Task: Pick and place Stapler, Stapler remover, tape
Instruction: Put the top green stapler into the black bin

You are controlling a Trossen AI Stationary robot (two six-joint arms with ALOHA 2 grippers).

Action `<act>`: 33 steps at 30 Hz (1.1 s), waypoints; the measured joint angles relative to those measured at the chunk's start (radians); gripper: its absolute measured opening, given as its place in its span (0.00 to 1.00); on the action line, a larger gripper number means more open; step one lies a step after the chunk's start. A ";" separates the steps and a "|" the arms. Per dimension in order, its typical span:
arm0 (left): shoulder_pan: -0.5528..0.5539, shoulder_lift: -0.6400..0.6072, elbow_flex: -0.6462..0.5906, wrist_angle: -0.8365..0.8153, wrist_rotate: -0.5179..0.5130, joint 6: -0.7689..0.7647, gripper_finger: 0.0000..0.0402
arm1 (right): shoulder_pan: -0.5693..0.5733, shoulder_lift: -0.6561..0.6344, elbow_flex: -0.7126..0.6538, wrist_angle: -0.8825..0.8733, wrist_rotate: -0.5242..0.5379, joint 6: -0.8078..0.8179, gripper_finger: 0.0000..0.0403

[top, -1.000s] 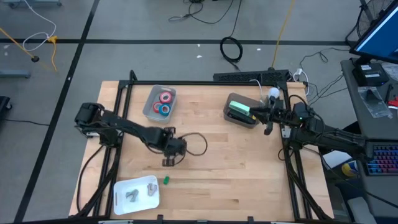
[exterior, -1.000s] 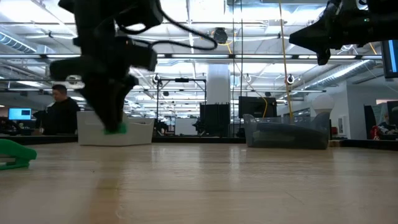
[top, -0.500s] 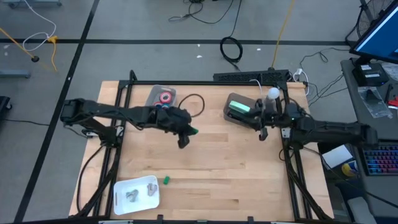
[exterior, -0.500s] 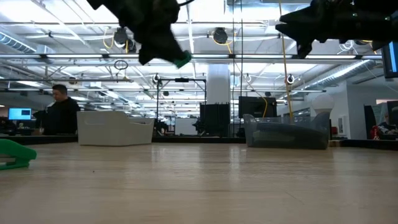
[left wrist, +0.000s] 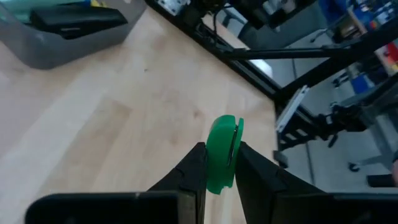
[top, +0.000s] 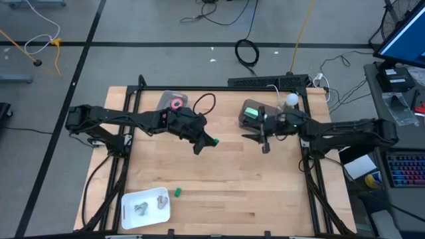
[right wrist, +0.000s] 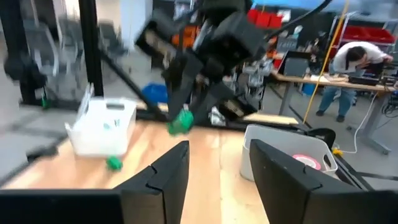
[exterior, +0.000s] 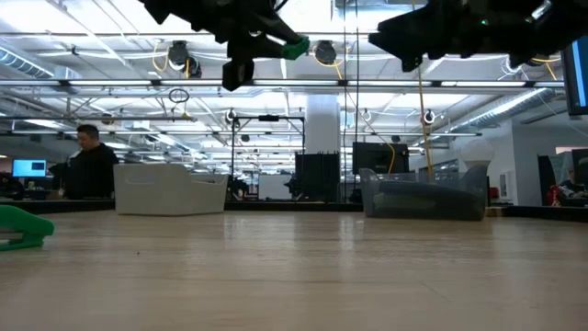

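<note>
Since a second ago the left gripper point(top: 211, 141), jaws clamped on the green stapler, has risen toward frame centre, facing the right gripper's point(top: 265, 141) open jaws: a handover wants steady alignment.

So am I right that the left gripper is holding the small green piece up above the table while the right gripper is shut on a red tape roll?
Not quite. The left gripper does hold the small green piece above the table, but the right gripper is open and empty, as the right wrist view shows. A red tape roll lies in the grey bin.
</note>
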State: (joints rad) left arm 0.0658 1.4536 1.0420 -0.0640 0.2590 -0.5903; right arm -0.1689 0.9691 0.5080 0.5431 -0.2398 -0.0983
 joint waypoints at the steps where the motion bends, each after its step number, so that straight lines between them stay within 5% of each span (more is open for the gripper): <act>1: 0.000 0.000 0.000 0.004 0.004 -0.011 0.17 | 0.004 0.020 0.023 -0.026 0.000 -0.027 0.42; 12: -0.005 0.000 0.000 -0.015 -0.073 0.029 0.17 | 0.035 0.187 0.212 -0.260 -0.052 -0.230 0.44; 25: -0.120 0.000 0.000 0.041 -0.771 0.620 0.17 | -0.011 0.208 0.227 -0.134 0.024 0.243 0.44; 33: -0.128 0.001 0.000 0.171 -0.967 0.906 0.17 | -0.028 0.271 0.228 0.036 0.088 0.507 0.44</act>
State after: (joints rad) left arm -0.0625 1.4542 1.0420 0.1069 -0.7076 0.3152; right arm -0.1970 1.2403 0.7361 0.5790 -0.1514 0.4087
